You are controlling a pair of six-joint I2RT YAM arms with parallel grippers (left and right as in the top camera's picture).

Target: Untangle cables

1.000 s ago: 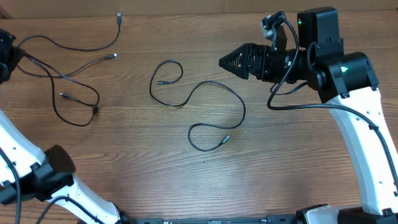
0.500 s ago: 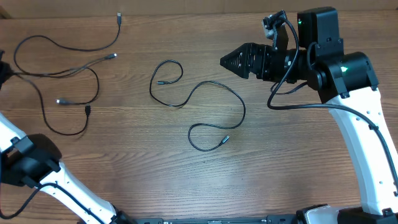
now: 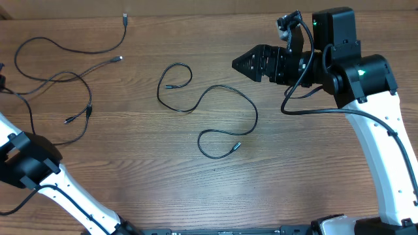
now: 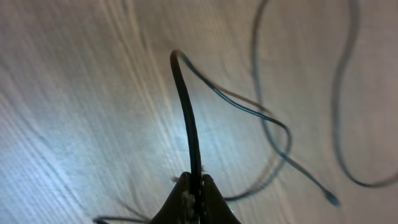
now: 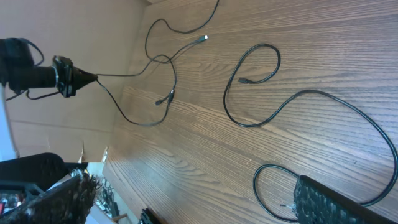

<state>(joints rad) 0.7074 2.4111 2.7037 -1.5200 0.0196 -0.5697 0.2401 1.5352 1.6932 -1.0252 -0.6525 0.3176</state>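
Starting with the left-hand cables [image 3: 72, 78]: the bunch was found at the left end of the table [image 3: 313, 170], its loops crossed. One held strand [image 4: 186, 106] was clamped between the shut jaws of the left gripper [image 4: 194, 182], off the left edge. Over the last second its lower loop and plug ends were dragged toward the robot's side. The crossings were judged loosened, not cleared. The middle cable [image 3: 225, 88] was left unmoved, already separate. The right gripper [image 3: 236, 64] was held above the table, pads well apart, empty. No brand or writing could be read.
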